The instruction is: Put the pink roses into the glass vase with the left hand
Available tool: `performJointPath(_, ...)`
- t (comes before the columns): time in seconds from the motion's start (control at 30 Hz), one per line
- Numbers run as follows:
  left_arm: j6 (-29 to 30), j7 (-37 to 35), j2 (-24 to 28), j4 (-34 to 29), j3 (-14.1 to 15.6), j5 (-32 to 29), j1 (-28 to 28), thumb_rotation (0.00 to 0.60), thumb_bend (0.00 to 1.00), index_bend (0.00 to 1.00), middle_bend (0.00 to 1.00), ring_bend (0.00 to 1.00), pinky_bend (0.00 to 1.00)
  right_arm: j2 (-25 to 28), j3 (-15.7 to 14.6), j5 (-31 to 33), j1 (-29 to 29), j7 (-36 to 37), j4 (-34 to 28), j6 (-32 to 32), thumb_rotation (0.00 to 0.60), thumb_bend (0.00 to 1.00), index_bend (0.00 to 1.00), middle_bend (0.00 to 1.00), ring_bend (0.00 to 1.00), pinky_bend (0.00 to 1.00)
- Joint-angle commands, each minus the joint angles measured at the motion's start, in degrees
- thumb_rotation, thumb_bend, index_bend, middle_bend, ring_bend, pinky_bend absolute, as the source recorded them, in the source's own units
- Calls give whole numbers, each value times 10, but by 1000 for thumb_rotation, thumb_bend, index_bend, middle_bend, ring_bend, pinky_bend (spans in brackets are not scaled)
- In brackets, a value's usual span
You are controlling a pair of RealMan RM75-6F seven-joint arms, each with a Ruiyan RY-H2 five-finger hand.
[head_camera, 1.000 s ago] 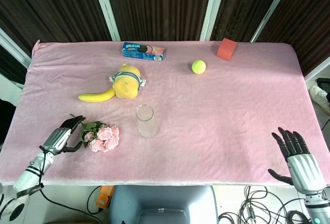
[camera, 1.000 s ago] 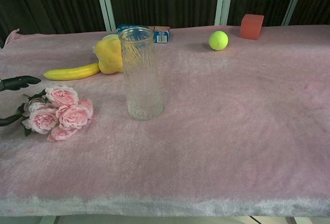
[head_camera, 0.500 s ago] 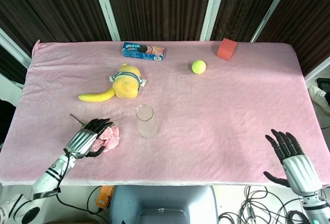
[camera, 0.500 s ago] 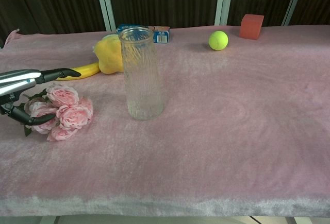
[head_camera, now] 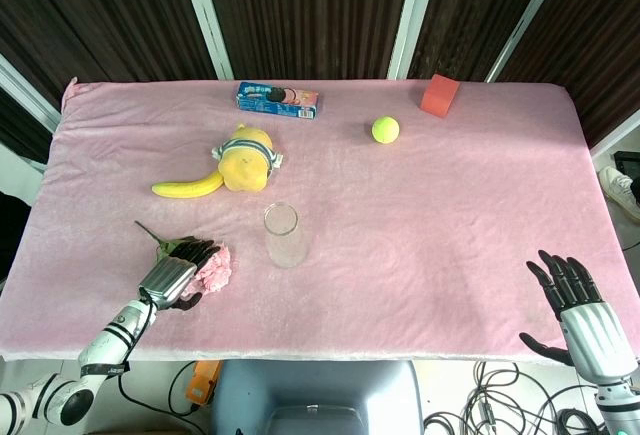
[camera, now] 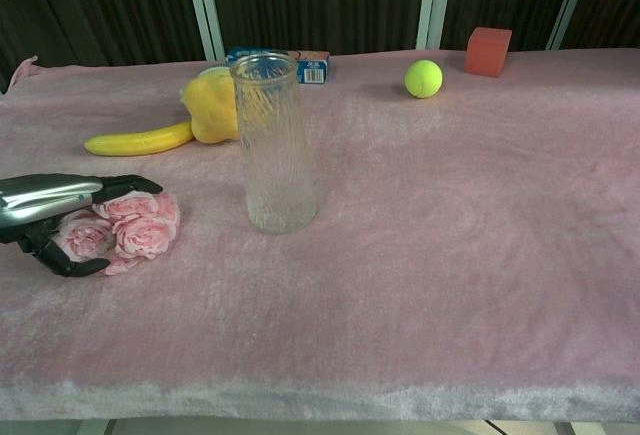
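The pink roses lie on the pink tablecloth near the front left, blossoms pointing right; a thin stem sticks out behind them. My left hand lies over the bunch's leafy end and its fingers curl over the blossoms with the thumb beneath, gripping them on the cloth. The glass vase stands upright and empty a short way to the right of the roses. My right hand hovers open off the table's front right corner, holding nothing.
Behind the roses lie a banana and a yellow plush toy. A blue cookie box, a tennis ball and a red block sit along the far side.
My left hand moved right over the roses and its fingers closed down around the bunch. The right hand stayed still at the front right.
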Motion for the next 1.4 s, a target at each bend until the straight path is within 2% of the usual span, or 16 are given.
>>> performJointPath(0.03,8,1,-13,14,-3,-7,1,600,368,25,87,143,127,0,0,0,0,0,0,-1,600,96,0,0,0,0)
performJointPath(0.1,22,-7,-27,35,-6,-1,4,600,368,161,251,259,180,0,0,0,1,0,0,-2,600,94,0,0,0,0)
performJointPath(0.17,44,-19,-45,63,-7,16,9,600,379,432,476,403,209,0,0,-1,1,1,0,-1,600,96,0,0,0,0)
performJointPath(0.27,68,-61,-74,110,-6,40,17,600,406,641,667,493,198,1,0,-3,-1,3,0,4,600,99,0,0,0,0)
performJointPath(0.43,102,-134,-98,159,-4,80,23,600,437,743,770,530,171,3,0,-7,-5,10,2,13,600,99,0,0,0,0)
performJointPath(0.6,146,-216,-111,202,0,125,26,600,466,812,829,542,118,2,0,-9,-5,10,3,15,600,100,0,0,0,0)
performJointPath(0.83,261,-313,-91,221,-12,183,36,600,492,855,869,548,105,2,2,-5,-6,9,3,13,600,99,0,0,0,0)
performJointPath(0.93,302,-365,-62,185,-27,190,39,600,493,862,876,549,104,1,1,-5,-5,6,2,10,600,100,0,0,0,0)
performJointPath(1.07,336,-438,-1,102,-61,179,41,600,497,863,876,549,104,2,2,-1,-5,6,1,7,600,100,0,0,0,0)
performJointPath(1.2,337,-449,19,77,-69,173,42,600,505,864,879,549,104,2,2,0,-5,6,1,7,600,101,0,0,0,0)
performJointPath(1.27,338,-489,68,11,-88,156,46,600,507,865,881,549,104,3,3,2,-5,8,2,7,600,101,0,0,0,0)
performJointPath(1.33,346,-565,153,-97,-119,136,56,600,506,865,881,549,104,3,3,2,-4,9,3,4,600,101,0,0,0,0)
performJointPath(1.37,337,-590,202,-147,-126,128,63,600,506,866,881,549,104,3,2,3,-3,9,3,1,600,99,0,0,0,0)
performJointPath(1.4,332,-605,229,-176,-131,122,67,600,506,866,882,549,104,3,2,3,-3,8,3,0,600,98,0,0,0,0)
